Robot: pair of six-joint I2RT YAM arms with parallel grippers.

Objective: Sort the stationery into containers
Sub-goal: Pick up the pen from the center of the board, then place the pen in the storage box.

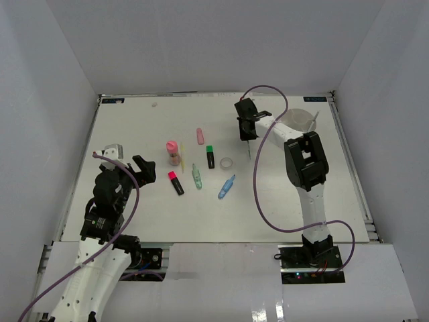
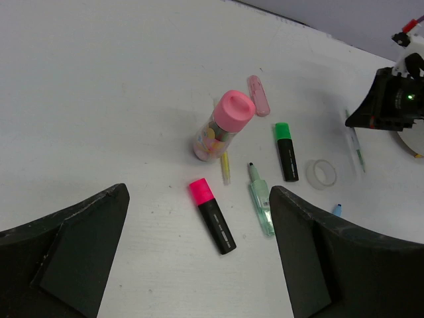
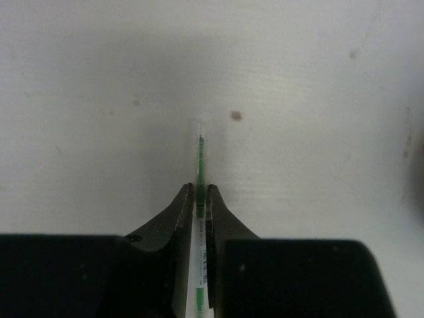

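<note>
Table (image 1: 134,221): white, walled on three sides. Loose stationery sits in a cluster at mid-table.

Right arm (image 1: 305,164): reaches toward the far right of the table. Right gripper (image 3: 200,191) has its fingers pressed together, pinching a thin green pen (image 3: 201,159). The pen runs lengthwise between the fingers and sticks out past the tips. Cannot tell whether its point touches the table.

Left arm (image 1: 107,201): at the near left. Left gripper (image 1: 132,163) is spread wide with nothing between its fingers (image 2: 73,252). It faces the cluster and stands apart from it.

Tub (image 1: 305,114): low, round and white, at the far right corner, just beyond the right gripper and partly hidden by that arm. Its inside is partly visible.

Cluster, all of it lying on the table outside the tub:
- Pink-capped bottle (image 2: 222,126): upright, clear body with coloured bits inside, the leftmost item.
- Pink-capped highlighter (image 2: 212,215): black body, lying flat, nearest the left gripper.
- Green-capped highlighter (image 2: 286,151): black body, flat, right of the bottle.
- Pale green pen (image 2: 260,199): flat, between the two highlighters.
- Blue pen (image 1: 226,186): flat, angled, nearest the front edge on the right side of the cluster.
- Pink eraser (image 2: 258,103): flat, just behind the bottle.
- Tape ring (image 2: 322,173): flat, just right of the green-capped highlighter.
- Thin yellow pencil (image 2: 225,167): flat, at the foot of the bottle.
</note>
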